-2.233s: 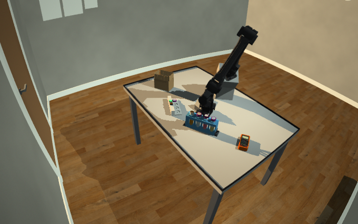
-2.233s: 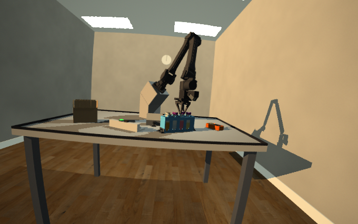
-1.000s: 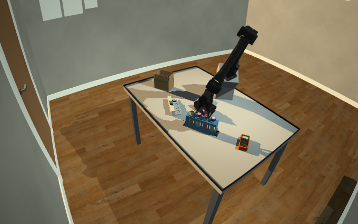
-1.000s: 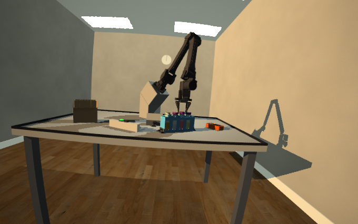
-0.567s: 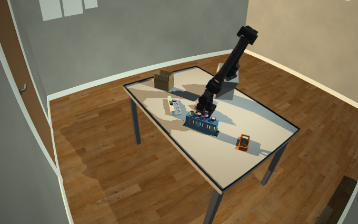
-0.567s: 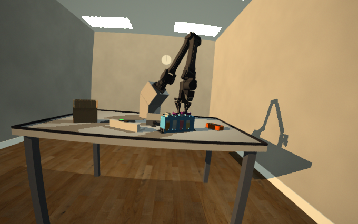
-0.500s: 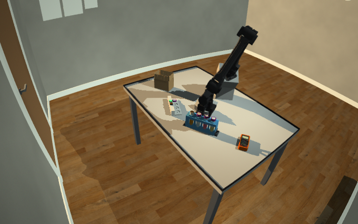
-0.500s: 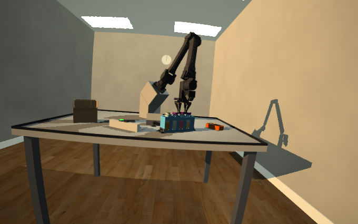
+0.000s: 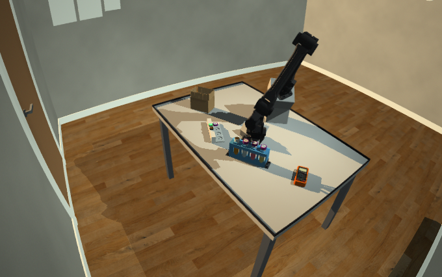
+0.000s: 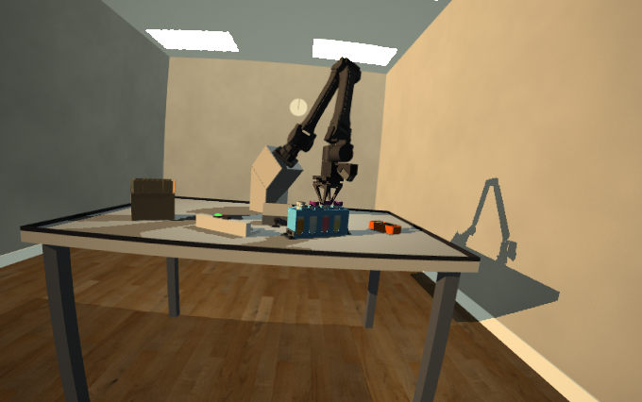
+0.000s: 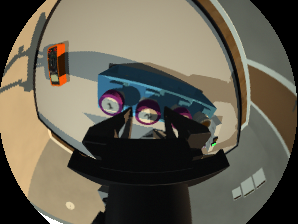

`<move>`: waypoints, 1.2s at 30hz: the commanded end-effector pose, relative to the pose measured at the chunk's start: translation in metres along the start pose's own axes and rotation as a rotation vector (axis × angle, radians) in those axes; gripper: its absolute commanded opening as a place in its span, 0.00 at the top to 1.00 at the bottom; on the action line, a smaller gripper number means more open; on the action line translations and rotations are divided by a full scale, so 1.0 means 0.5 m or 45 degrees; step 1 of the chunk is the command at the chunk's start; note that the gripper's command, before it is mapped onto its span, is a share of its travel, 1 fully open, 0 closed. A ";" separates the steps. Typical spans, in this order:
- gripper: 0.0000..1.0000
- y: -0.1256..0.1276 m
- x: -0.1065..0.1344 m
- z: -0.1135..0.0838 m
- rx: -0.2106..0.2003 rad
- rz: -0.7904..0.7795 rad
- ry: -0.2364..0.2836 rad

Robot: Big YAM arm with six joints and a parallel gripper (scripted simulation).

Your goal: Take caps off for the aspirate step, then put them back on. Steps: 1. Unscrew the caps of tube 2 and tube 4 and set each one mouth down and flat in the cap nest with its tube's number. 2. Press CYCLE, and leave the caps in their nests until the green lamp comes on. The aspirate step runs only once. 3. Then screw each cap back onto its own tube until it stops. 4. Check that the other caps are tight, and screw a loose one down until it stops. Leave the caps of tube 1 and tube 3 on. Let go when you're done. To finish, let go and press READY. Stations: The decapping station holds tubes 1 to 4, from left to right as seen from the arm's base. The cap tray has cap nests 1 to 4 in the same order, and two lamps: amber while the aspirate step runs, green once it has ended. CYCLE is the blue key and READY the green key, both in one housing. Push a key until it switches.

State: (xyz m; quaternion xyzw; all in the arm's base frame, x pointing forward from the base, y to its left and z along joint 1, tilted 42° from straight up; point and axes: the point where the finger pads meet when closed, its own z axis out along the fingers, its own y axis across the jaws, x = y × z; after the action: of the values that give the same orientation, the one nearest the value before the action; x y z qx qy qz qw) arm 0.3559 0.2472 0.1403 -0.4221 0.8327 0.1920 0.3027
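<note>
The blue tube rack stands mid-table. Three tubes carry magenta caps. The left end tube in the top and exterior views looks uncapped. My gripper points straight down over the rack, its fingers apart on either side of the magenta cap of tube 2. The grey cap tray lies left of the rack, with one magenta cap at its far end. A green light glows beside it.
A cardboard box stands at the table's far left corner. An orange multimeter lies right of the rack. The arm's grey pedestal stands behind the rack.
</note>
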 end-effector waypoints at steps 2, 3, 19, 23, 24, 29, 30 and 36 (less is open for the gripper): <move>1.00 -0.003 -0.019 -0.008 0.005 -0.068 -0.023; 1.00 -0.003 -0.019 -0.008 0.005 -0.068 -0.023; 1.00 0.003 -0.030 -0.010 0.000 0.061 -0.034; 1.00 0.002 -0.030 -0.008 -0.001 0.188 -0.032; 1.00 0.002 -0.030 -0.008 -0.001 0.188 -0.032; 1.00 0.002 -0.029 -0.005 -0.004 0.400 -0.031; 1.00 0.002 -0.029 -0.004 -0.004 0.442 -0.030; 1.00 0.002 -0.028 0.000 -0.007 0.696 -0.028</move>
State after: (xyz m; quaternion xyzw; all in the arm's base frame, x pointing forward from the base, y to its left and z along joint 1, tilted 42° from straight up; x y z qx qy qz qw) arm 0.3554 0.2478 0.1405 -0.2479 0.8996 0.2507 0.2575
